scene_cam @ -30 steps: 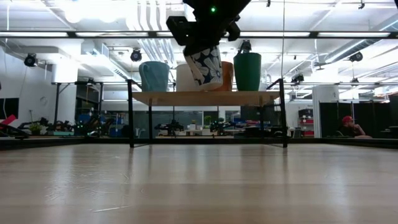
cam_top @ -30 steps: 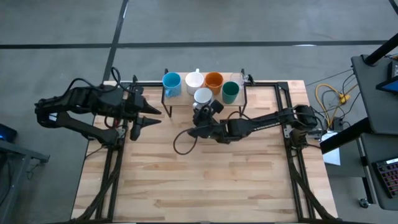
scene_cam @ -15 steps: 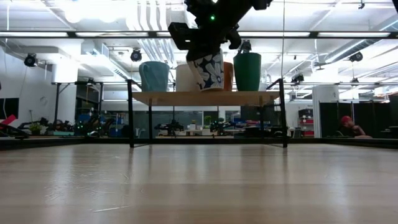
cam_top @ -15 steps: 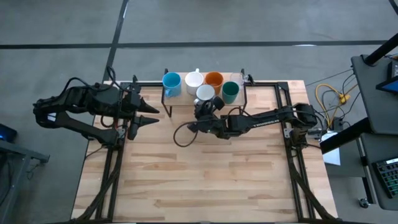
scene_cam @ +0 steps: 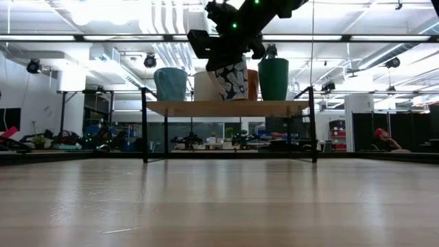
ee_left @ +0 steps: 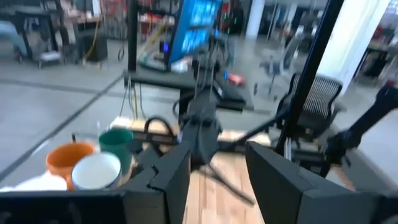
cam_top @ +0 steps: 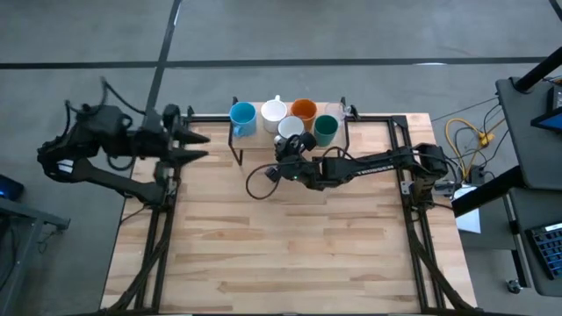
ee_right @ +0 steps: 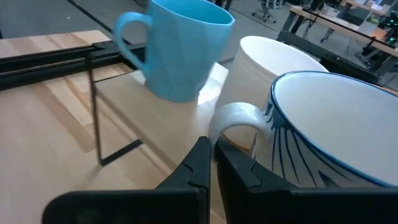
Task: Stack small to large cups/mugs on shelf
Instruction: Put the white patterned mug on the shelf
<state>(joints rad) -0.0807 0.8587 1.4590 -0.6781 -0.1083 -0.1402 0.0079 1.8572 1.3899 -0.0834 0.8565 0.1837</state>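
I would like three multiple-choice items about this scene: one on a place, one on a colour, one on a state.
1. Where is the patterned mug?
A. flat on the table
B. held at the shelf, in front of the row
C. in the left tool

2. What colour is the mug at the left end of the row, in the high view?
A. light blue
B. orange
C. black

3. How is the left tool?
A. shut on a mug
B. out of view
C. open, holding nothing

Answers:
1 B, the right tool grips its handle by the white mug.
2 A, the blue mug stands there.
3 C, its fingers stand apart beside the table, away from the shelf.
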